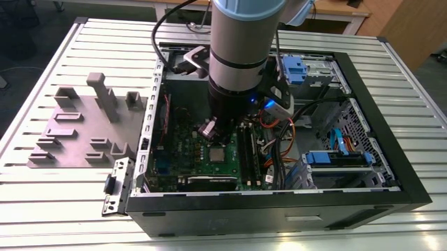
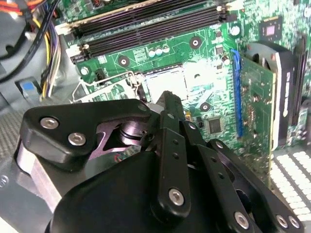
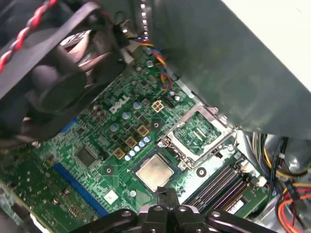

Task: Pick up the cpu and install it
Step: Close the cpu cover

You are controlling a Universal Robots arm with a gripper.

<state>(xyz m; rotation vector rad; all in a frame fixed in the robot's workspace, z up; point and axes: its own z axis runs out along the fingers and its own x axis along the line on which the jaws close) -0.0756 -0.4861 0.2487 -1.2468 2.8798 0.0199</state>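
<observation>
Where the arm (image 1: 241, 47) reaches down into the open computer case (image 1: 279, 209), the gripper (image 1: 209, 130) hangs low over the green motherboard (image 1: 188, 149). In both wrist views its fingers are drawn together to a single dark tip, and nothing shows between them.

The cpu (image 3: 155, 172), a small square with a pale metal top, lies flat in its socket on the board, just below and ahead of that tip. In the first wrist view the tip sits right at the chip's near corner. Whether it touches the metal or hovers just above it cannot be told. In the exterior view the chip (image 1: 218, 154) shows as a pale square on the board, just past the gripper's lower end.

Beyond the cpu from the gripper, the silver socket frame (image 3: 199, 131) is swung open beside the socket. The long black memory slots (image 3: 218, 182) run along one side of the gripper. On its other side, in the second wrist view, an expansion card (image 2: 255, 97) stands on edge in a blue slot.

Well away from the gripper, outside the case on the exterior view's left, a grey plastic tray of blocks (image 1: 77, 130) lies on the slatted metal table (image 1: 70, 219).
</observation>
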